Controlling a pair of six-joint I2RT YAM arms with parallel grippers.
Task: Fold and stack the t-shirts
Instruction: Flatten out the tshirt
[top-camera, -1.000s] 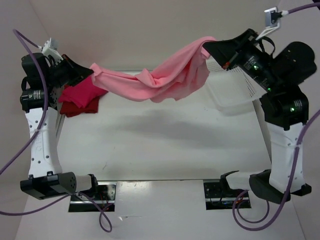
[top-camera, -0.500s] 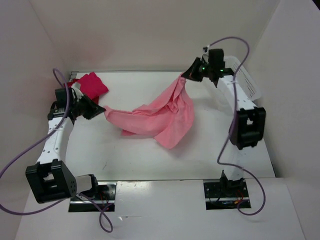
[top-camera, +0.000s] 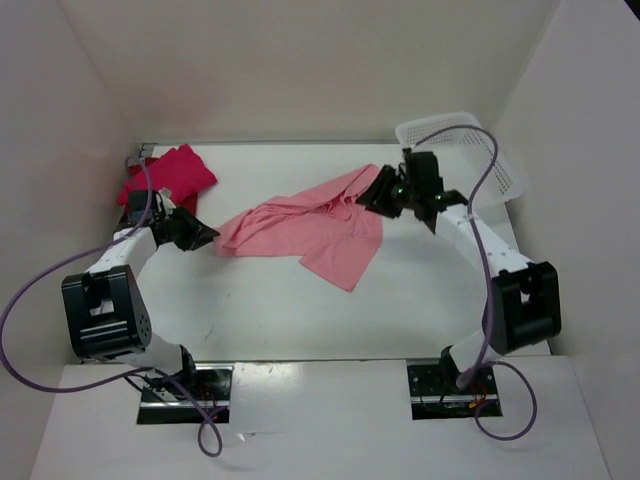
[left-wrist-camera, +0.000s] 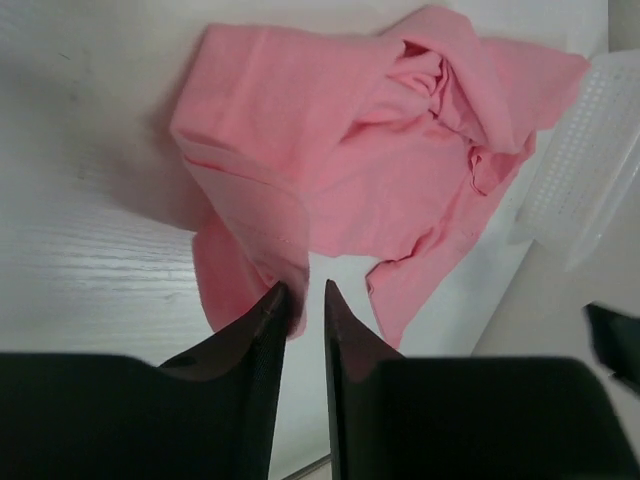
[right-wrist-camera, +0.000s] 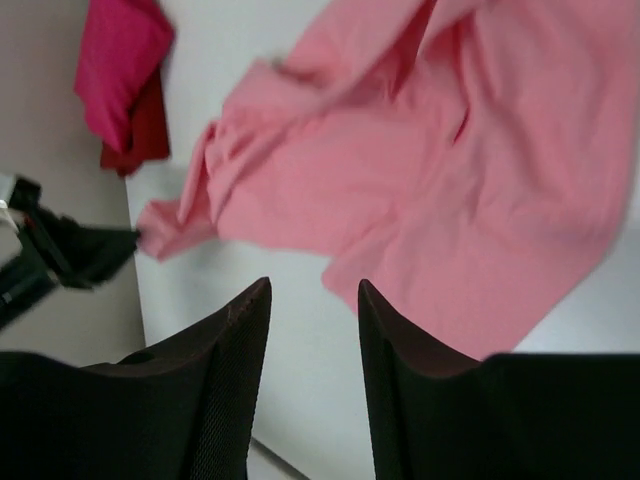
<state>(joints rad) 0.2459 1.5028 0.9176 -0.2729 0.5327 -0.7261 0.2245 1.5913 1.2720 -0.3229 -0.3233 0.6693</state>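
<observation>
Count:
- 1 pale pink t-shirt (top-camera: 310, 225), mid-table
- 1 magenta t-shirt (top-camera: 180, 168), far left corner of the table
- 1 dark red t-shirt (right-wrist-camera: 140, 135), same corner, so 3 in all
- 1 white lattice basket (top-camera: 480, 150), far right corner
- 1 left gripper (left-wrist-camera: 303, 290) plus 1 right gripper (right-wrist-camera: 312, 285), so 2 in all, two fingers each
- 1 table (top-camera: 250, 320)

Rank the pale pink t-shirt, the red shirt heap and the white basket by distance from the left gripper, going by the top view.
1. Pale pink t-shirt, its corner right at the left gripper.
2. Red shirt heap, in the back-left corner.
3. White lattice basket, far back right.
</observation>
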